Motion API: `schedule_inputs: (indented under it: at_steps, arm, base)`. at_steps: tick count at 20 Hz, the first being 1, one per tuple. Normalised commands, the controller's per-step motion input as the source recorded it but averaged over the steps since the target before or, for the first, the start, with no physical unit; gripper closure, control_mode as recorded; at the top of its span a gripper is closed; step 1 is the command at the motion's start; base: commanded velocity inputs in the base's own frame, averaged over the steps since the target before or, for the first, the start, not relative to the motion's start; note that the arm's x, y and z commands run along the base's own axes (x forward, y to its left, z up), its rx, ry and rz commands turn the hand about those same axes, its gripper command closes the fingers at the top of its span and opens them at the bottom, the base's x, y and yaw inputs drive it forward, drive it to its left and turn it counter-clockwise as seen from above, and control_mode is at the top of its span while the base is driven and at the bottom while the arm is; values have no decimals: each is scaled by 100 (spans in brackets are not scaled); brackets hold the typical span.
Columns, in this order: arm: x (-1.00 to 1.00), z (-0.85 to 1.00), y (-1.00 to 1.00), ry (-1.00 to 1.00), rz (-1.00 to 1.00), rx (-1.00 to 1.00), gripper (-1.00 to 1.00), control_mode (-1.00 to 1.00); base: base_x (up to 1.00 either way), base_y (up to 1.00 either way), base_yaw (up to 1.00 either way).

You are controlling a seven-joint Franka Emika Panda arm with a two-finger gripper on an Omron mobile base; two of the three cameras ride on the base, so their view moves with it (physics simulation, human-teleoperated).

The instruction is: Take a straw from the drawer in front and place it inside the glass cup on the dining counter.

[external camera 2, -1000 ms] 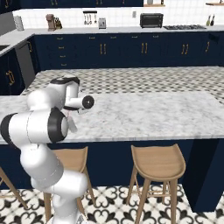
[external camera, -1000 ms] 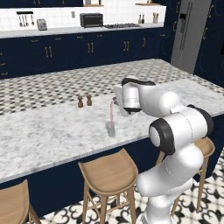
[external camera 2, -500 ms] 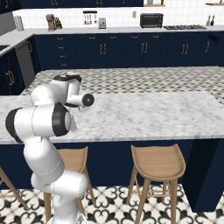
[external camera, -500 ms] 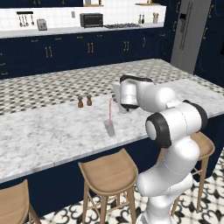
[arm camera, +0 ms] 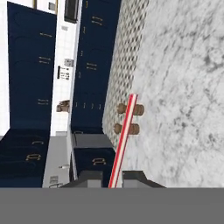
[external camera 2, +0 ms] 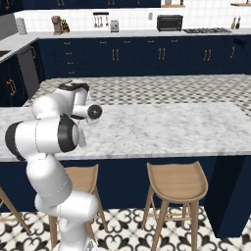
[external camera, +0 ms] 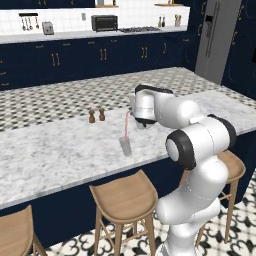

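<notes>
1. While the white arm reaches out over the dining counter [external camera: 60, 155], the gripper [arm camera: 112, 177] is open around the straw [external camera: 127, 125], which runs up between the two dark fingertips [arm camera: 89, 178] in the hand view.
2. Seen from the left base view, the straw stands nearly upright with its lower end in the glass cup [external camera: 125, 146].
3. That cup sits on the marble top near the front edge, above the wooden stools [external camera: 125, 197].
4. Two small brown shakers [external camera: 96, 116] stand side by side on the counter, behind the cup and to its left.
</notes>
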Motion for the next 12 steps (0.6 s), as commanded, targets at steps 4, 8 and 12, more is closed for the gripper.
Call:
schedule_inputs:
  at_steps: [4,8,12]
  arm:
    - [0,0,-3,0,-8,-1,100,-100]
    - [0,0,-3,0,-8,0,100,-100]
    - [-6,1,-10,0,-8,0,100,-100]
  base:
    - [0,0,0]
    - [0,0,0]
    - [0,0,0]
